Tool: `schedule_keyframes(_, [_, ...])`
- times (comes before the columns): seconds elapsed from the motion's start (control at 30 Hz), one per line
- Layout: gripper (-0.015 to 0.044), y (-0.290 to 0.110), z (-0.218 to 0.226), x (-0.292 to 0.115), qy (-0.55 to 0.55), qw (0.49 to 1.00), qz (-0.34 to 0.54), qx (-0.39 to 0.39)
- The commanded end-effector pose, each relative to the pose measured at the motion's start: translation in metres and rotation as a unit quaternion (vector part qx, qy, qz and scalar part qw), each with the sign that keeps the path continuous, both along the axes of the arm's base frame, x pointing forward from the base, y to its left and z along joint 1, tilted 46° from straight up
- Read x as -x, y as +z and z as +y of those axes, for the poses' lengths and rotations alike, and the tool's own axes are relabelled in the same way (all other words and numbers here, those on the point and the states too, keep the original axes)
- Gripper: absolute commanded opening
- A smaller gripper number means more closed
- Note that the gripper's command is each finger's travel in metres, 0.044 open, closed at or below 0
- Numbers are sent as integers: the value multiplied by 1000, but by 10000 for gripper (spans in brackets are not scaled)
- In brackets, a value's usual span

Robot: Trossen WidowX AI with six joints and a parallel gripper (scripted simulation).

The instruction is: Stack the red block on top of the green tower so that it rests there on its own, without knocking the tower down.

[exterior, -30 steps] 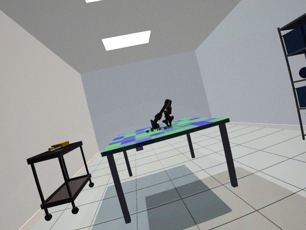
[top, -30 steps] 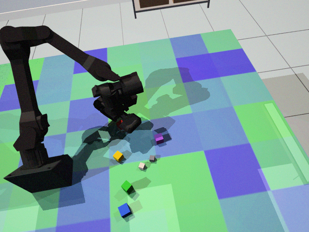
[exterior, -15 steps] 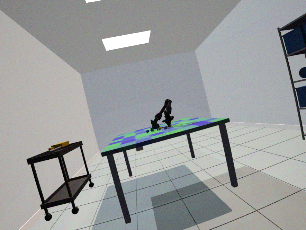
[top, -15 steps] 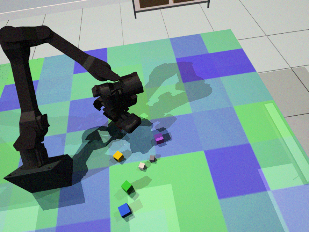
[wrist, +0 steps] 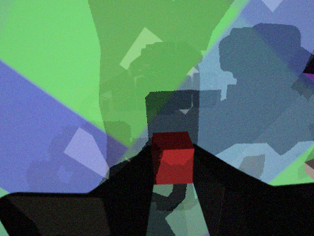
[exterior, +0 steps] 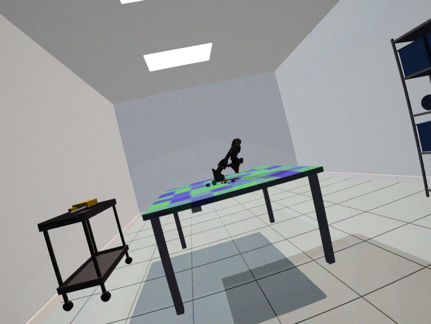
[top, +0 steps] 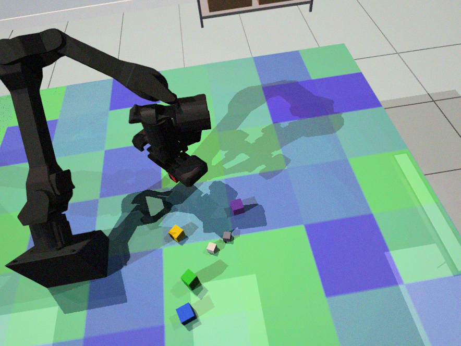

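Your claw (wrist: 174, 167) is clamped on the red block (wrist: 175, 164), raised off the desk (top: 346, 257), so carry it level to the green tower (top: 189, 277) near the front, centre it squarely above, lower gently, and release only once seated.

The top view looked down steeply from above the table (top: 327, 59), close in, with the arm's base (top: 22, 268) at the left edge and floor beyond the far edge. The exterior view stood low and far off on the room floor, tilted, facing the table (exterior: 244, 190) whole. The wrist view looked past the jaws onto the checkered top. All three shared that surface.
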State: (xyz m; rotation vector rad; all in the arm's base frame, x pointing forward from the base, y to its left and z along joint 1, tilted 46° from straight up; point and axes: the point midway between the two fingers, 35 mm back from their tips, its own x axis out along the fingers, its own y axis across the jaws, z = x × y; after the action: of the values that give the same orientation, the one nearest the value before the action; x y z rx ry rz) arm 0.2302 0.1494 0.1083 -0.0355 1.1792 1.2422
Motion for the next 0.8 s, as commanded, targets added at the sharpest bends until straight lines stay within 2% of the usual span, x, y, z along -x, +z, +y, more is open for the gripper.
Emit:
schedule_keyframes(0.0, [0,14,-11,-3,0,1000,-5,-2])
schedule_keyframes(0.37, [0,47,-45,-9,0,1000,-4,-2])
schedule_keyframes(0.6, [0,47,-45,-10,0,1000,-5,-2])
schedule_keyframes(0.77, [0,31,-61,-24,-2,1000,-6,4])
